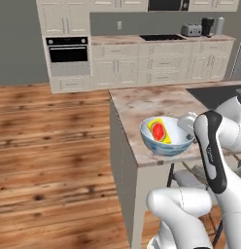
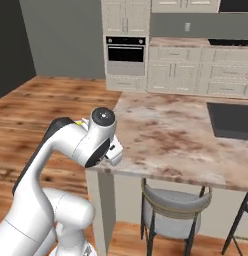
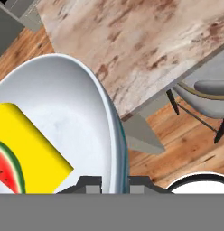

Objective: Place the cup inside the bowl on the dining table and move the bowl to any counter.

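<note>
The gripper point(image 3: 112, 180) pinches the bowl's point(image 3: 64, 113) rim, one fingertip inside the wall, one outside. The cup point(image 3: 28, 149) lies on its side inside that bowl, just left of the fingers. Beyond, the bowl is held in the air by the near corner of the dining table point(image 1: 156, 102).

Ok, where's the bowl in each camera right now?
Left base view: the bowl is centre-right, held in the air by the near corner of the dining table.
Right base view: hidden behind the arm, at the table's left corner.
Hand view: the bowl covers the left half, its rim inside the gripper.
Shared landmark: the marbled table corner.
</note>
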Robot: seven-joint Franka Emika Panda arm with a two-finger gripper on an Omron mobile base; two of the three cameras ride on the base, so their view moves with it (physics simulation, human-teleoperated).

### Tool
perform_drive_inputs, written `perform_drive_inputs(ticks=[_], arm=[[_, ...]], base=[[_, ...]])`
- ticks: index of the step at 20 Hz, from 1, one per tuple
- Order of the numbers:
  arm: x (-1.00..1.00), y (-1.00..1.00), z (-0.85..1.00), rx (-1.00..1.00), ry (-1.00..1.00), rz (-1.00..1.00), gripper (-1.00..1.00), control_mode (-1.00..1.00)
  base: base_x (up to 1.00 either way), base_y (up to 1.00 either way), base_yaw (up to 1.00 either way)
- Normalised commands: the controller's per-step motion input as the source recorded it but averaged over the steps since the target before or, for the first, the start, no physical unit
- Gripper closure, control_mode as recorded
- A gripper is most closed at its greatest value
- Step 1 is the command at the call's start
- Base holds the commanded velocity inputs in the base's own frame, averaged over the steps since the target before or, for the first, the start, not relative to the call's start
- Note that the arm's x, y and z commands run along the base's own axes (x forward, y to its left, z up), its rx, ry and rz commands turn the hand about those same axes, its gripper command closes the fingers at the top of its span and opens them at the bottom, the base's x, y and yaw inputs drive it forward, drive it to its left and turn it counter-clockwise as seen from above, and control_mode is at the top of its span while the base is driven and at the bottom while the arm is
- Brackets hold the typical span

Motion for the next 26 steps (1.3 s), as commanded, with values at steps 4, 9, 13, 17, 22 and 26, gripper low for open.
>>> perform_drive_inputs(ticks=[4,9,13,17,22,26], arm=[[0.00,0.00,0.00,0.00,0.00,0.00,1.00,1.00],[0.00,0.00,0.00,0.00,0.00,0.00,1.00,1.00],[0.00,0.00,0.00,0.00,0.00,0.00,1.00,1.00],[0.00,0.00,0.00,0.00,0.00,0.00,1.00,1.00],[0.00,0.00,0.00,0.00,0.00,0.00,1.00,1.00],[0.00,0.00,0.00,0.00,0.00,0.00,1.00,1.00]], base=[[0.01,0.94,0.00],[0.18,0.96,0.00],[0.28,1.00,0.00],[0.45,1.00,0.00],[0.61,1.00,0.00],[0.66,1.00,0.00]])
